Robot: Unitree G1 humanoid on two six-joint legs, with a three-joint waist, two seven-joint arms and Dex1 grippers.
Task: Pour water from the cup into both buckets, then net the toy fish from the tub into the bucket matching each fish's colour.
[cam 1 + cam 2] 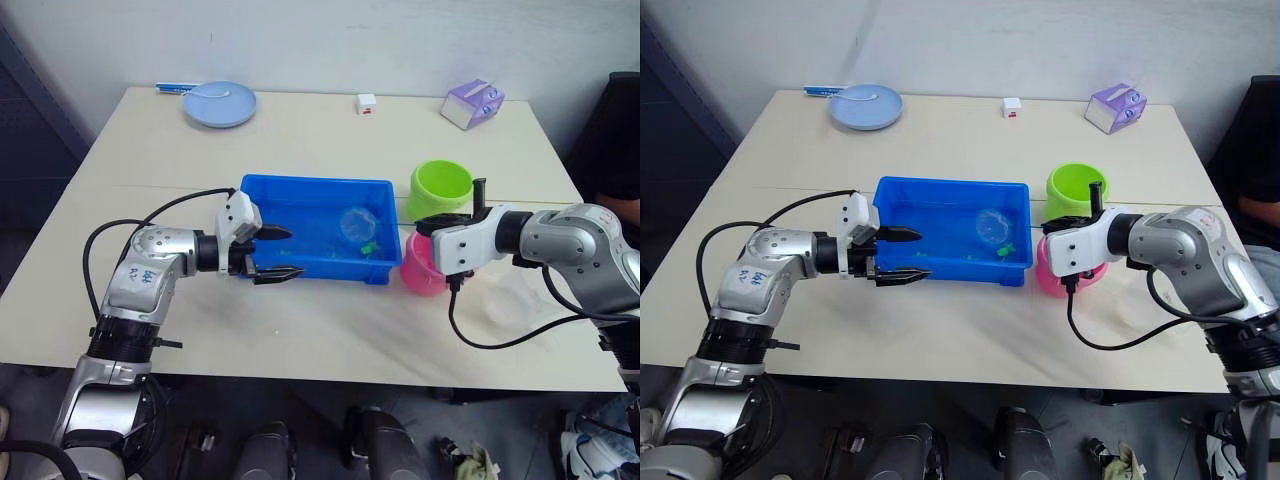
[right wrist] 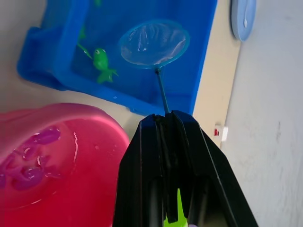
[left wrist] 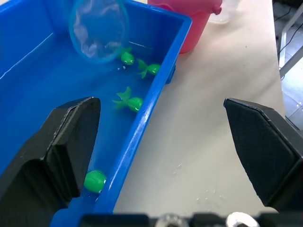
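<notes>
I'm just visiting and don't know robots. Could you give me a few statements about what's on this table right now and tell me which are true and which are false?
1. The right gripper holds the thin handle of a small round net over the blue tub. True.
2. The left gripper is clamped shut on the tub's rim. False: its fingers are spread open at the tub's near left corner, holding nothing.
3. The fish still in the tub are green. True.
4. The pink bucket is empty. False: it holds water with purplish-pink shapes in it.
5. The green bucket stands in front of the pink one, nearer the robot. False: it stands behind it, farther away.
</notes>
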